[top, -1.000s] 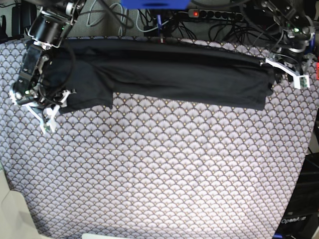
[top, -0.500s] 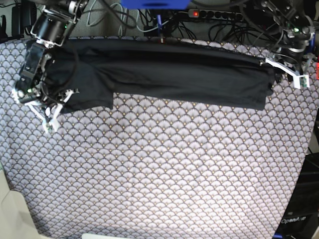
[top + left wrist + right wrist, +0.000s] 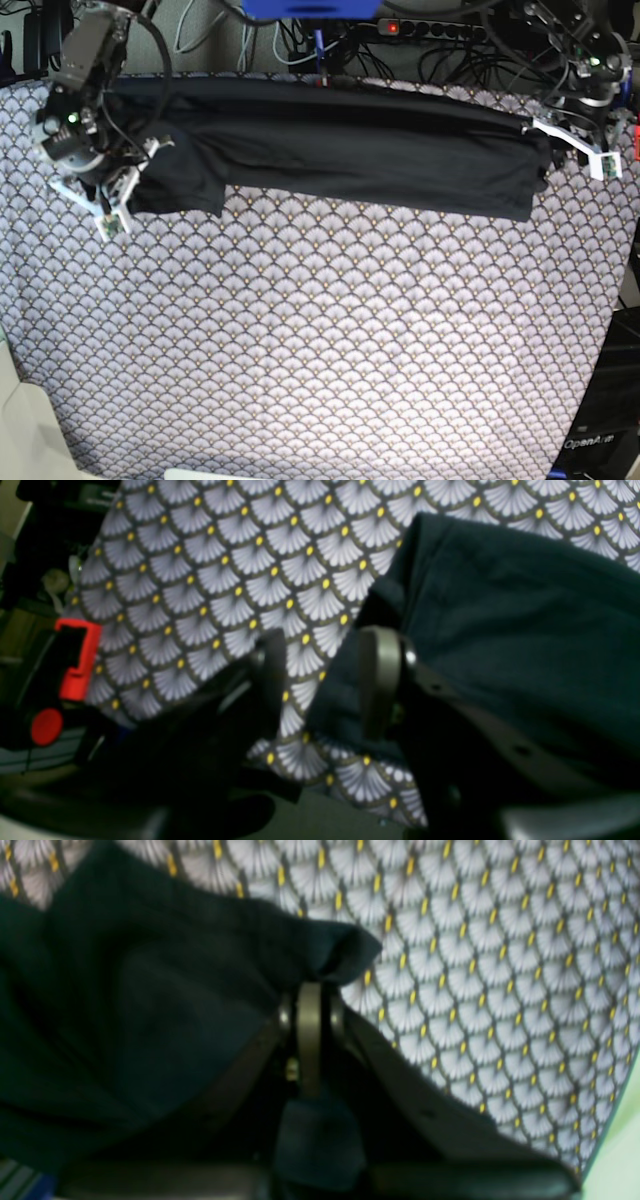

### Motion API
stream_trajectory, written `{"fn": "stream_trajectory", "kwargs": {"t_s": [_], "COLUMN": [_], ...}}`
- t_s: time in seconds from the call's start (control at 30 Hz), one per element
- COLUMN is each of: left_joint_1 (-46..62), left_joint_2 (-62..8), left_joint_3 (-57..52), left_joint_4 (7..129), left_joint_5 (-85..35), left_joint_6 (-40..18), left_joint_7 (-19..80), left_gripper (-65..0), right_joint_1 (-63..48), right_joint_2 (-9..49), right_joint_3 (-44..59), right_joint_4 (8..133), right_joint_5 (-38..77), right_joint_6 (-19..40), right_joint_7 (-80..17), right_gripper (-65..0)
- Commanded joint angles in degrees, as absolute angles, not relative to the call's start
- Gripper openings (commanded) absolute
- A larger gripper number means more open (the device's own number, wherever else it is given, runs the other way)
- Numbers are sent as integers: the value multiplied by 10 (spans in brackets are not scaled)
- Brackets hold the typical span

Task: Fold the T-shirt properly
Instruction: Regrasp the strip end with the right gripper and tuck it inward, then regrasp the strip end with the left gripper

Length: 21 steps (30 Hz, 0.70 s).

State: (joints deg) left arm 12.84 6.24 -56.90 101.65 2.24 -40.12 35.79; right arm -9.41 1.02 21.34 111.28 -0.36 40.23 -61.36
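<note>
A grey tablecloth (image 3: 330,340) printed with scallop fans covers the whole table, and most of it, from the middle to the near edge, carries nothing. Beyond the far edge lie a tangle of cables (image 3: 450,45), a power strip (image 3: 430,28) with a red lit switch, and a blue object (image 3: 310,8) at the top of the base view. In the left wrist view a red plastic part (image 3: 75,657) shows off the cloth's edge, in the dark clutter beside the table. No box, tray or other container shows in any view.

The T-shirt (image 3: 340,150) lies along the far side of the table as a long dark band, folded lengthwise, running almost from the left edge to the right. Its left end hangs wider, with a sleeve flap dropping toward the near side.

The right gripper (image 3: 108,205) is at that left end. In the right wrist view its jaws are pressed together, with a bunched corner of dark cloth (image 3: 330,952) pinched at their tip and more cloth showing below them, so it is clamped on the shirt.

The left gripper (image 3: 580,145) is at the shirt's right end. In its wrist view the jaws stand partly apart, with patterned cloth visible between them. One finger (image 3: 380,680) hovers above the shirt's edge (image 3: 345,680), the other (image 3: 270,680) over bare tablecloth; it grips nothing.
</note>
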Motion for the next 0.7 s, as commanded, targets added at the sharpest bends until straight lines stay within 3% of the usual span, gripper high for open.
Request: {"fn": "stream_trajectory", "kwargs": {"t_s": [0.0,0.5,0.67], "left_joint_1": [128,125,124], "left_joint_2": [56,21,21], "left_joint_3": [-570,-569,-568], "left_joint_4": [1028,1021,1021], "left_joint_5": [15,16,16], "left_joint_6": [-400,-400,-400], "left_joint_7": [345,345,345], "left_gripper": [-412,-412,-412], "right_joint_1": [-95,-169,-212], "right_joint_2": [16,109,116], "right_joint_3": [216,309,320], "right_joint_4": [1124,1125,1128], "right_joint_5": [0,159,207], "right_joint_6": [400,400,400], "right_joint_7": [-602,-605,-604], "right_gripper": [-650,-650,-650]}}
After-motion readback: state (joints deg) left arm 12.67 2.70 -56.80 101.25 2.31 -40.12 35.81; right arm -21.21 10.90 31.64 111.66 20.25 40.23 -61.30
